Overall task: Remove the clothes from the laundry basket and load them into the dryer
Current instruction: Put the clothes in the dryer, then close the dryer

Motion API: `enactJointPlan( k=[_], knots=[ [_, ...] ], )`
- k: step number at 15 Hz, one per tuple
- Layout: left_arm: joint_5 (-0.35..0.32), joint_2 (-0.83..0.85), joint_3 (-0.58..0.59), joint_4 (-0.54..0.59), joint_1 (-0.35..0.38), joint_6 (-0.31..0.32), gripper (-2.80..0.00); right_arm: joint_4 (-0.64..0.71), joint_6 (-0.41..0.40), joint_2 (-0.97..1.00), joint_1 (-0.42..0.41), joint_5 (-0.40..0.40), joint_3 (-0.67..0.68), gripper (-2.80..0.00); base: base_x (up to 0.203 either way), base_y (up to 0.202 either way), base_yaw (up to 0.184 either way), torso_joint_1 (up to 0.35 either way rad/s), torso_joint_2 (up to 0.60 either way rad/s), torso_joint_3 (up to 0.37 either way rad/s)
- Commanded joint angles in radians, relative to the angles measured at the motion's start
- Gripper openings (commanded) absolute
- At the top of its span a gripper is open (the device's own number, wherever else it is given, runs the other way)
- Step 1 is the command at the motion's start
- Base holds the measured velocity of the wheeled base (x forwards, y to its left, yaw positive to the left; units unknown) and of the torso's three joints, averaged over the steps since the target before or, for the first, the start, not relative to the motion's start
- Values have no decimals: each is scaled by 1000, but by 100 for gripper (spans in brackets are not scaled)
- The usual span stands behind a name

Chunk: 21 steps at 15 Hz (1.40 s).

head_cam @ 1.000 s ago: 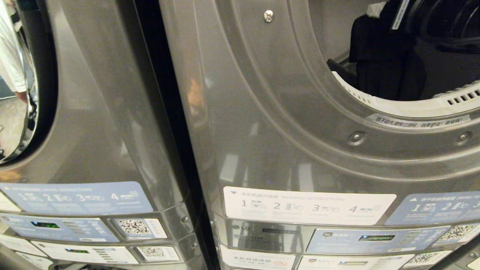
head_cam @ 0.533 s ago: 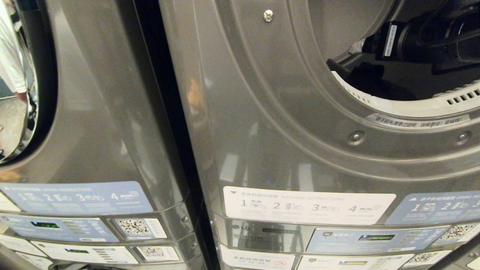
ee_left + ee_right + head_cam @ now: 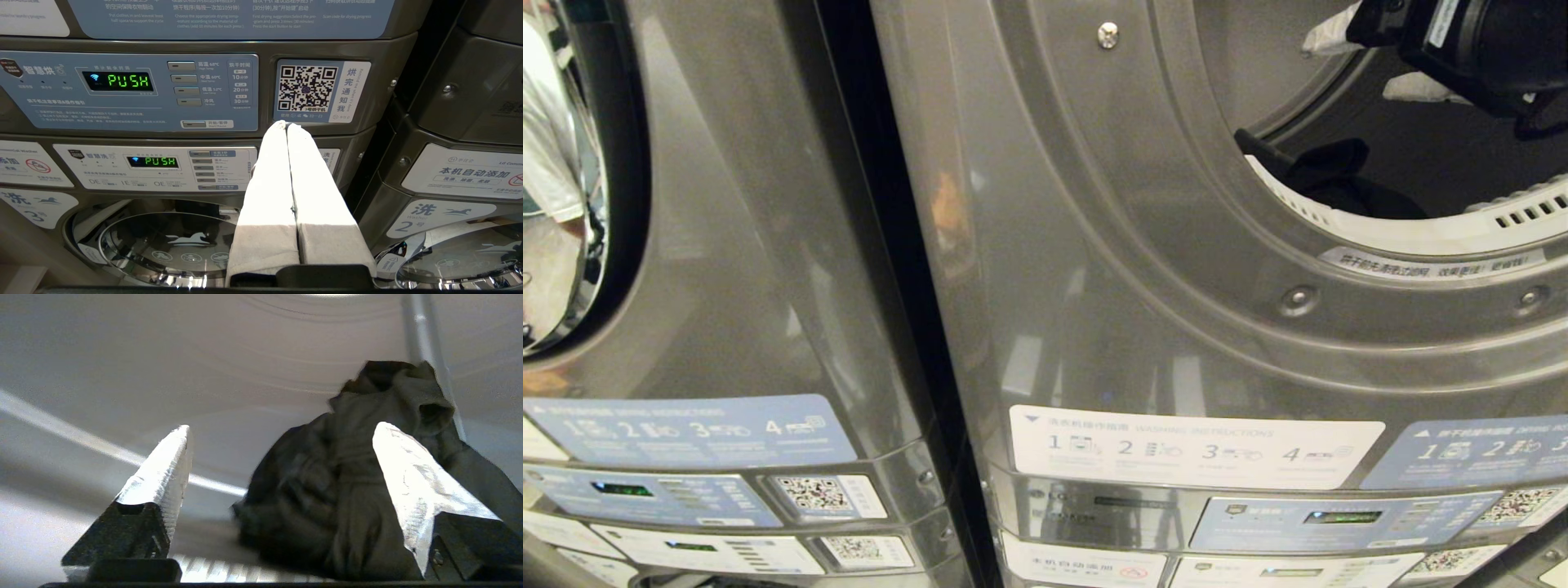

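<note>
Right gripper [image 3: 282,433]: I saw its jaws spread, empty, inside the dryer [image 3: 1143,269].
Dark garment [image 3: 351,477]: lay on the drum floor.
Left gripper [image 3: 287,124]: jaws clenched together, facing the control panel [image 3: 126,92].

Right arm at upper right of the head frame, right claw [image 3: 282,435] with white-padded fingers [image 3: 163,477] spread wide and nothing between them, left claw [image 3: 286,124] centre of its wrist frame, padded fingers pressed together, level, holding nothing
</note>
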Motion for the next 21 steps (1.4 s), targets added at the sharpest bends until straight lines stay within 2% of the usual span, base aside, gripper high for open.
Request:
enactJointPlan(
  k=[1,5,9,10,11,13,14,16,17,21],
  knots=[
    [0,0,0,0,0,0,-280,-6,-18,-107,9,-2,69,-280,0,0,0,0,0,0],
    [0,0,0,0,0,0,-280,-47,-133,-313,3,2,305,-280,0,0,0,0,0,0],
    [0,0,0,0,0,0,-280,-248,-293,-589,-22,60,703,-280,0,0,0,0,0,0],
    [0,0,0,0,0,0,-280,-288,-326,-669,-63,101,793,-280,0,0,0,0,0,0],
    [0,0,0,0,0,0,-280,-311,-342,-720,-139,151,858,-280,0,0,0,0,0,0],
    [0,0,1,0,0,0,-280,-334,-346,-784,-344,259,974,-280,0,0,0,0,0,0],
    [0,0,1,0,0,0,-280,-328,-339,-841,-401,294,1046,-280,0,0,0,0,0,0],
    [0,0,1,0,0,0,-280,-252,-358,-956,-430,327,1129,-280,0,0,0,0,0,0],
    [0,0,0,0,0,0,-280,-218,-374,-994,-442,319,1179,-280,0,0,0,0,0,0],
    [0,0,0,0,0,0,-280,-214,-425,-1136,-457,161,1435,-280,0,0,0,0,0,0]
  ],
)
